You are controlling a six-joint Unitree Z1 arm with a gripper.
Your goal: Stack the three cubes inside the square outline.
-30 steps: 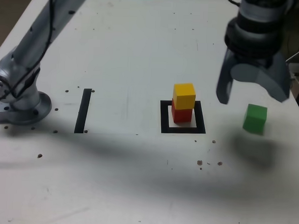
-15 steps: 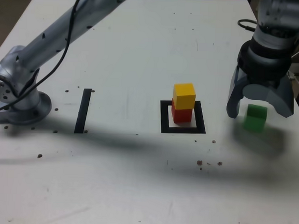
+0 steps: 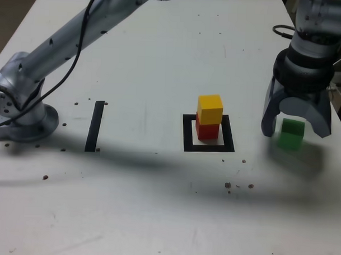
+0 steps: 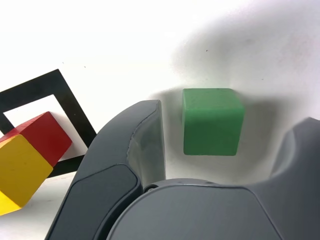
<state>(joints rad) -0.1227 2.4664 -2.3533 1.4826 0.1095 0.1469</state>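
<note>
A yellow cube (image 3: 210, 109) sits on top of a red cube (image 3: 207, 130) inside the black square outline (image 3: 208, 134) on the white table. The green cube (image 3: 290, 133) rests on the table at the exterior view's right. My gripper (image 3: 295, 127) hangs low around it, open, one finger on each side with gaps visible. In the wrist view the green cube (image 4: 212, 121) lies between the two dark fingers (image 4: 135, 150), touching neither, and the stacked red cube (image 4: 40, 137) and yellow cube (image 4: 20, 170) show in the outline (image 4: 70, 107).
A straight black strip (image 3: 95, 125) lies on the table at the exterior view's left, near the arm's grey base (image 3: 22, 119). The arm's link (image 3: 78, 35) spans above the table's back. Small dark specks dot the surface. The table's right edge is close to the gripper.
The gripper has come down from above and to the left of the green cube to stand around it, and its fingers have drawn in slightly. The cubes have not moved.
</note>
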